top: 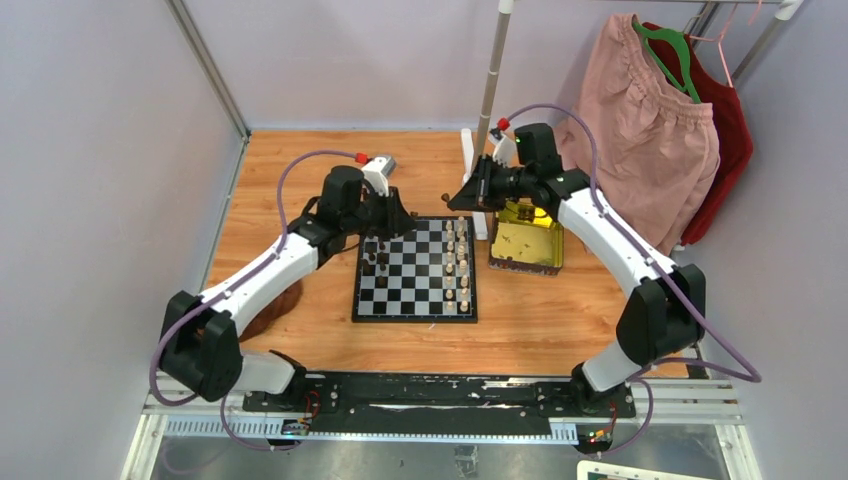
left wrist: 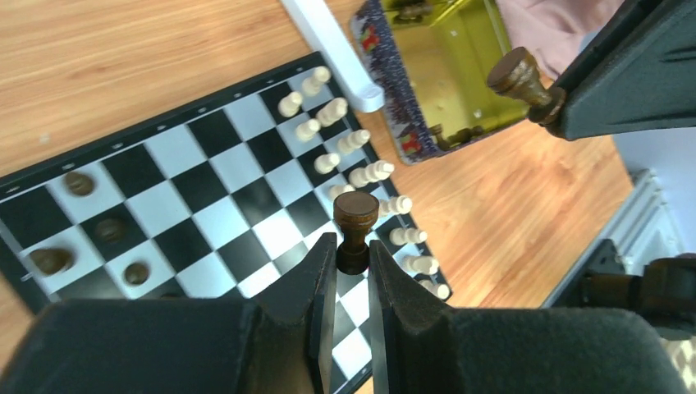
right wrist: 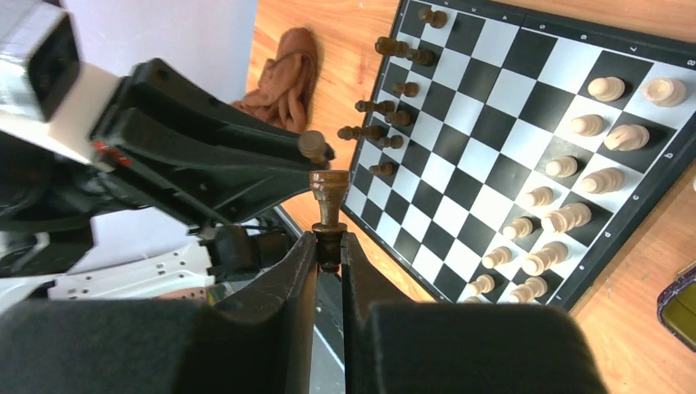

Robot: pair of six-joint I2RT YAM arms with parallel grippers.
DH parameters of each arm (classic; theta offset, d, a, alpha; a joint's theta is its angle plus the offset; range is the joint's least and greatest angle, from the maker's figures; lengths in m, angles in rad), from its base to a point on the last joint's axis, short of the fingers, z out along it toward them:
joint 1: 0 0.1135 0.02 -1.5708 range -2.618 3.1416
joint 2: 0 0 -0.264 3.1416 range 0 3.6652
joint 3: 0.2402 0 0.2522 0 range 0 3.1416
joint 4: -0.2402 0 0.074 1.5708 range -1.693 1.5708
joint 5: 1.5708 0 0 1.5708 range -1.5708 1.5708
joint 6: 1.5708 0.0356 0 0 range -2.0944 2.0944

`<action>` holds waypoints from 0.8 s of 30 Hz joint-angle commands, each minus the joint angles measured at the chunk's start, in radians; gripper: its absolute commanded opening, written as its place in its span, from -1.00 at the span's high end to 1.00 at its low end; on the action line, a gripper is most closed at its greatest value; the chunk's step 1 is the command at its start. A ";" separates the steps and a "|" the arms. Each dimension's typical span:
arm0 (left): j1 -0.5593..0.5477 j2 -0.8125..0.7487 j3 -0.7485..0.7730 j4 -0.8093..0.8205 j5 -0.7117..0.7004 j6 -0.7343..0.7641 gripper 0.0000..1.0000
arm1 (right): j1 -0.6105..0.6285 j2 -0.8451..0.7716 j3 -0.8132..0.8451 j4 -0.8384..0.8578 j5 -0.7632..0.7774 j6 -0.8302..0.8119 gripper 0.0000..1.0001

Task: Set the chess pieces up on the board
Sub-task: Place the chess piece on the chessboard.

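The board [top: 415, 272] lies mid-table, with cream pieces [top: 458, 262] in two files along its right side and a few dark pieces [top: 374, 262] on its left side. My left gripper [top: 399, 217] hovers over the board's far left corner, shut on a dark brown piece [left wrist: 355, 220]. My right gripper [top: 456, 199] hovers just beyond the board's far right corner, shut on another dark piece [right wrist: 328, 199]. In the left wrist view the left gripper [left wrist: 353, 249] pinches its piece by the head end. The right gripper [right wrist: 328, 245] does the same. The two grippers face each other, apart.
A gold tray [top: 527, 238] with a few dark pieces stands right of the board, under the right arm. A white post base [top: 470, 165] stands behind the board. A brown cloth [top: 268, 318] lies left of the board. Clothes [top: 650, 130] hang at back right.
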 commanded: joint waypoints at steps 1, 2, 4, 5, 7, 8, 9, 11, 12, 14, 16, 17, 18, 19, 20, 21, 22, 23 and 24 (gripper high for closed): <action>0.005 -0.068 0.058 -0.252 -0.130 0.092 1.00 | 0.076 0.075 0.108 -0.153 0.068 -0.168 1.00; 0.005 -0.085 0.061 -0.278 -0.152 0.090 1.00 | 0.092 0.098 0.130 -0.173 0.080 -0.190 1.00; 0.005 -0.120 0.063 -0.319 -0.206 0.084 1.00 | 0.125 0.140 0.173 -0.213 0.101 -0.234 1.00; 0.005 -0.148 0.060 -0.336 -0.227 0.078 1.00 | 0.140 0.160 0.197 -0.234 0.118 -0.255 1.00; 0.005 -0.187 0.055 -0.360 -0.268 0.066 1.00 | 0.172 0.196 0.248 -0.278 0.158 -0.299 1.00; 0.005 -0.208 0.053 -0.371 -0.285 0.059 1.00 | 0.187 0.217 0.273 -0.302 0.181 -0.320 1.00; 0.005 -0.226 0.051 -0.383 -0.303 0.053 1.00 | 0.202 0.233 0.298 -0.326 0.203 -0.341 1.00; 0.005 -0.259 0.052 -0.407 -0.330 0.040 1.00 | 0.231 0.271 0.352 -0.382 0.248 -0.383 1.00; 0.005 -0.274 0.052 -0.416 -0.345 0.032 1.00 | 0.243 0.291 0.379 -0.410 0.269 -0.402 1.00; 0.005 -0.306 0.049 -0.430 -0.371 0.015 1.00 | 0.273 0.334 0.437 -0.482 0.305 -0.437 1.00; 0.005 -0.340 0.043 -0.436 -0.382 -0.001 1.00 | 0.300 0.385 0.502 -0.550 0.353 -0.467 1.00; 0.005 -0.356 0.039 -0.440 -0.396 -0.009 1.00 | 0.312 0.411 0.534 -0.585 0.374 -0.481 1.00; 0.005 -0.373 0.035 -0.443 -0.415 -0.017 1.00 | 0.324 0.438 0.566 -0.617 0.394 -0.498 1.00; 0.005 -0.389 0.030 -0.445 -0.430 -0.025 1.00 | 0.336 0.463 0.597 -0.649 0.411 -0.508 1.00; 0.005 -0.407 0.025 -0.448 -0.441 -0.031 1.00 | 0.345 0.490 0.624 -0.678 0.428 -0.518 1.00; 0.005 -0.423 0.020 -0.449 -0.449 -0.038 1.00 | 0.354 0.514 0.650 -0.705 0.449 -0.528 1.00; 0.005 -0.462 0.011 -0.454 -0.464 -0.048 1.00 | 0.371 0.583 0.726 -0.779 0.494 -0.554 1.00; 0.005 -0.473 0.009 -0.456 -0.465 -0.051 1.00 | 0.375 0.607 0.752 -0.809 0.505 -0.563 1.00; 0.005 -0.480 0.009 -0.457 -0.465 -0.053 1.00 | 0.377 0.632 0.785 -0.843 0.517 -0.574 1.00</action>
